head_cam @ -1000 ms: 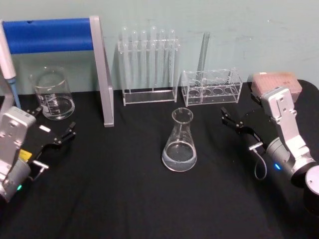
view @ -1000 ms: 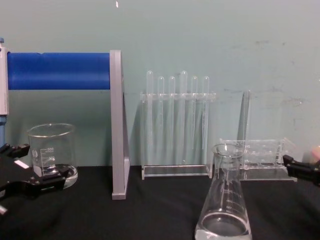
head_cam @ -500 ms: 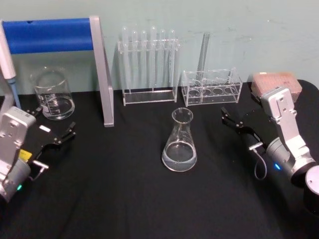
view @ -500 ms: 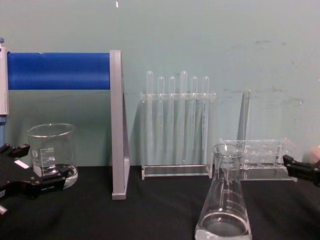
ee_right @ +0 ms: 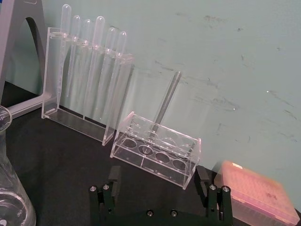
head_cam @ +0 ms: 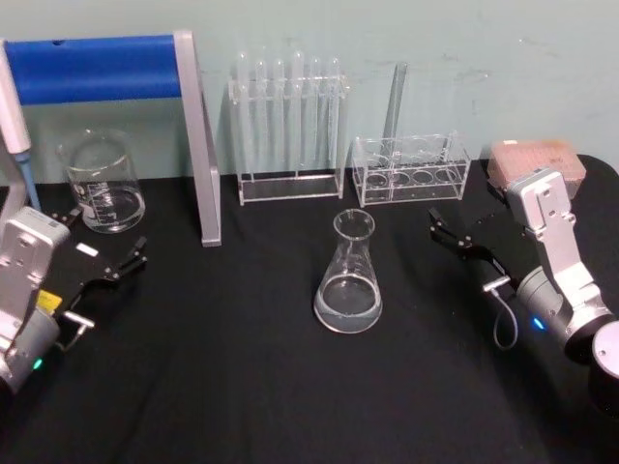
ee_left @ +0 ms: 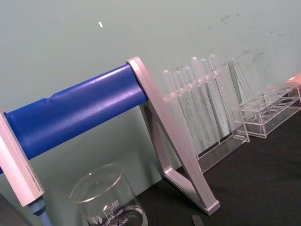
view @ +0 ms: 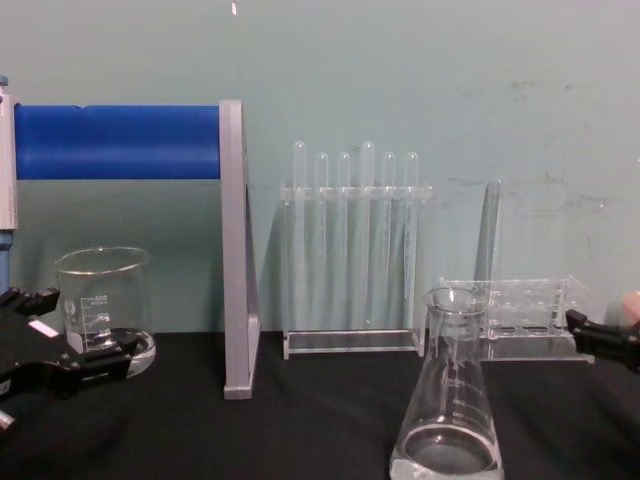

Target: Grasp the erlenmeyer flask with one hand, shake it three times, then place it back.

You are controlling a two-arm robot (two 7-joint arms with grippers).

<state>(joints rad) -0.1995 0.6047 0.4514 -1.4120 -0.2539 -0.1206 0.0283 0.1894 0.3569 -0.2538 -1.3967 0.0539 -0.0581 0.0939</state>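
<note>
Erlenmeyer flask (head_cam: 349, 275): upright, mid-table (head_cam: 242, 387), untouched. Right gripper (head_cam: 453, 235): beside it, apart, fingers spread. Left gripper (head_cam: 106, 253): near beaker (head_cam: 102, 182), fingers spread.

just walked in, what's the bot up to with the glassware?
Nothing is being held right now. The flask stands upright on the black table, mid-table, in front of the two clear racks, with a little clear liquid at its base. The right gripper sits to the flask's right with its jaws open, pointed past it and apart from it. The left gripper rests at the table's left side near the beaker, jaws open too. So the grasp and the shaking are not yet done.
</note>
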